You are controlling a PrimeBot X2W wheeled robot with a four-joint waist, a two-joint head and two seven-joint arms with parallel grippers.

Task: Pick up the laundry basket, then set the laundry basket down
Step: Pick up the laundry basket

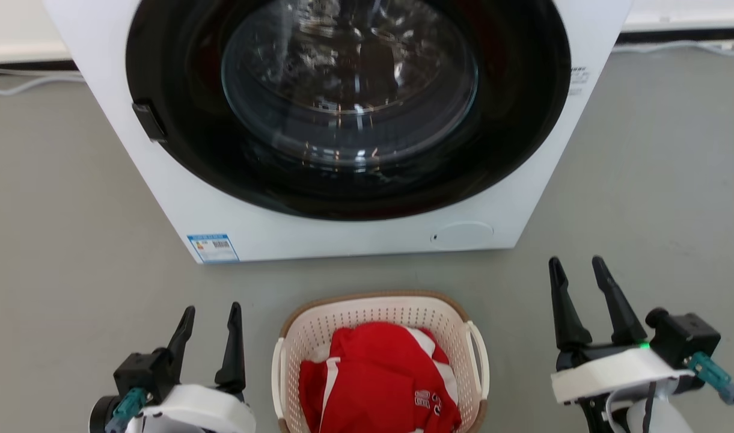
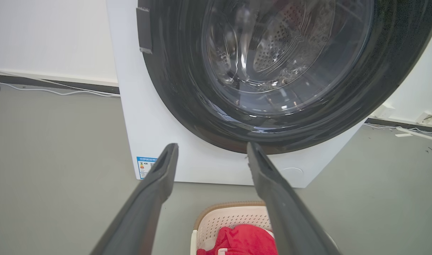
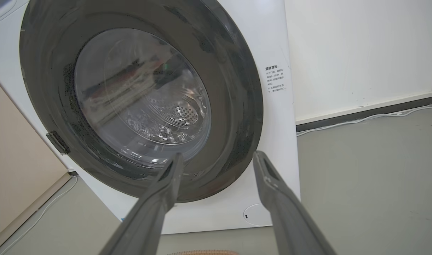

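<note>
Left end effector (image 1: 212, 308) and right end effector (image 1: 576, 261) gape empty, flanking the basket (image 1: 373, 308). Looks light, stiff plastic, soft cloth (image 1: 379, 373) inside; I'd hook both handles (image 1: 484, 361).

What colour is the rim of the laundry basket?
Brown, with a woven look, above the cream-white perforated wall of the laundry basket. The head view shows it best.

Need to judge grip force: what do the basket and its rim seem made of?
Basket: matte cream plastic, likely moulded, given its even rows of perforations. Rim: brown with a woven-looking texture; wicker or a plastic imitation, cannot tell.
</note>
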